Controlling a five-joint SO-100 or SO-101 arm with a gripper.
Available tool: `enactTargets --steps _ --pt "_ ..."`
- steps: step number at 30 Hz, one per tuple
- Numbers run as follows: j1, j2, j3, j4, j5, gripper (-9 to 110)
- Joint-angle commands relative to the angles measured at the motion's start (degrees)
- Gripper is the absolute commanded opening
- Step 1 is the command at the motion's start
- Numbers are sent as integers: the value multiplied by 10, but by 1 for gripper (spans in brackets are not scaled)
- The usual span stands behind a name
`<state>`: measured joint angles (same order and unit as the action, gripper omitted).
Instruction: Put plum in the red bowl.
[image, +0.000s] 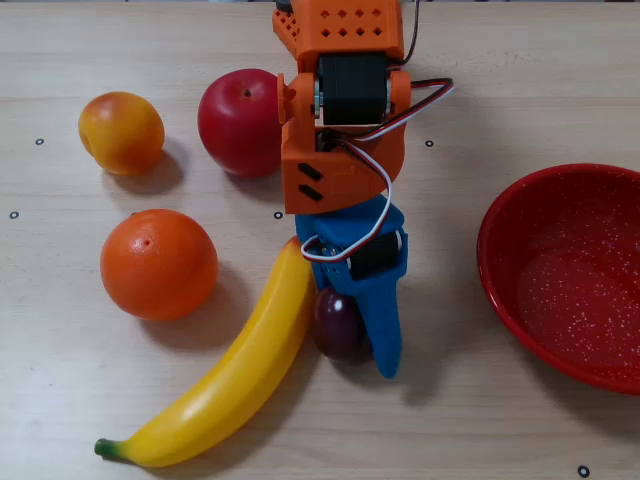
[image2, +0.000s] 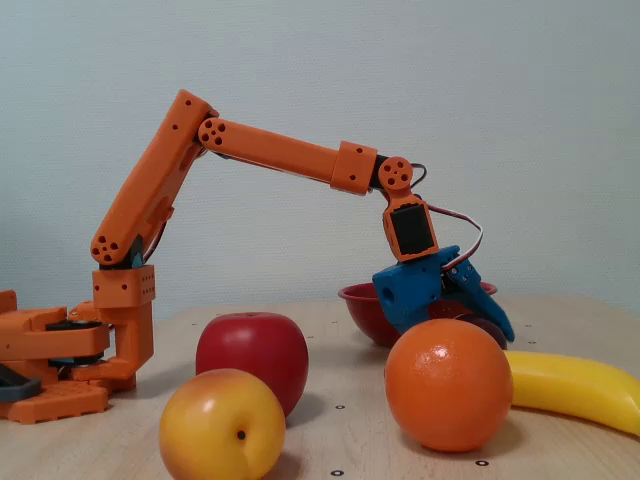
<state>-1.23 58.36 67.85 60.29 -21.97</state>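
The plum (image: 336, 324) is a small dark maroon fruit lying against the banana's outer curve in the overhead view. My blue gripper (image: 362, 345) reaches down over it, its long finger (image: 384, 335) pressed along the plum's right side and the other jaw hidden under the gripper body. It looks shut on the plum. In the fixed view the gripper (image2: 482, 325) sits low behind the big orange, with only a sliver of the plum (image2: 490, 327) showing. The red bowl (image: 497, 255) stands at the right edge, holding nothing; its rim (image2: 358, 297) shows behind the gripper.
A yellow banana (image: 235, 375) lies diagonally left of the plum. A large orange (image: 158, 263), a smaller yellow-orange fruit (image: 121, 132) and a red apple (image: 238, 121) stand to the left. The orange arm (image: 340, 110) comes in from the top.
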Motion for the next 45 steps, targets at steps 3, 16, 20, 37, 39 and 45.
enactTargets --steps 3,16,20,37,39,45 --pt "4 24 -18 13 -16 16" --pt "13 39 -74 112 1 0" --pt "18 68 -101 152 14 0" --pt "49 240 -59 225 14 0" --pt "52 260 -47 233 14 0" --pt "68 302 -17 240 11 0"
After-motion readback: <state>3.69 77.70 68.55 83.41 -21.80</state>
